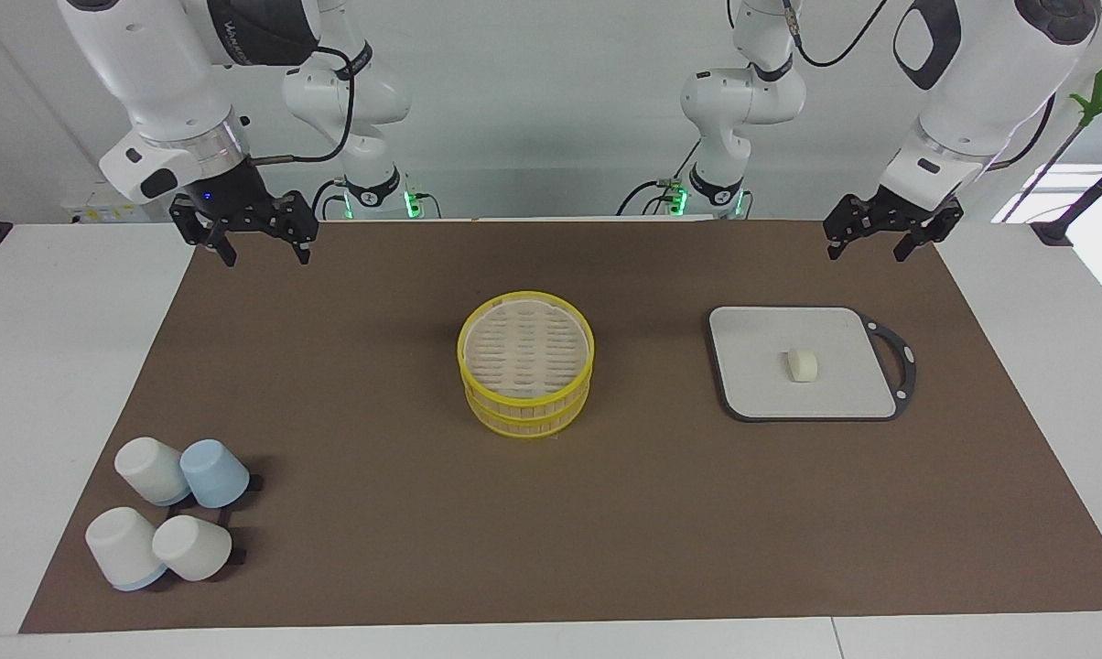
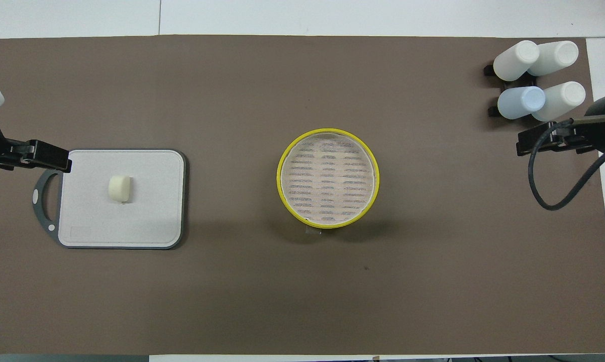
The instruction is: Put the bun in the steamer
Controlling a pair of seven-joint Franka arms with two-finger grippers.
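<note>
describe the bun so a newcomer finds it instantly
Start at the grey cutting board with the dark handle, at the left arm's end of the brown mat. The bun sits alone on it. It is a small cream, stubby lump, far smaller than the yellow-rimmed steamer at mid-mat.

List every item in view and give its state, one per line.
Bun: lying on the cutting board, untouched.
Steamer: upright mid-mat, lid on.
Cutting board: flat on the mat, holding only the bun.
Cups: four, upside down on a rack.
Left gripper: open, raised, waiting.
Right gripper: open, raised, waiting.
</note>
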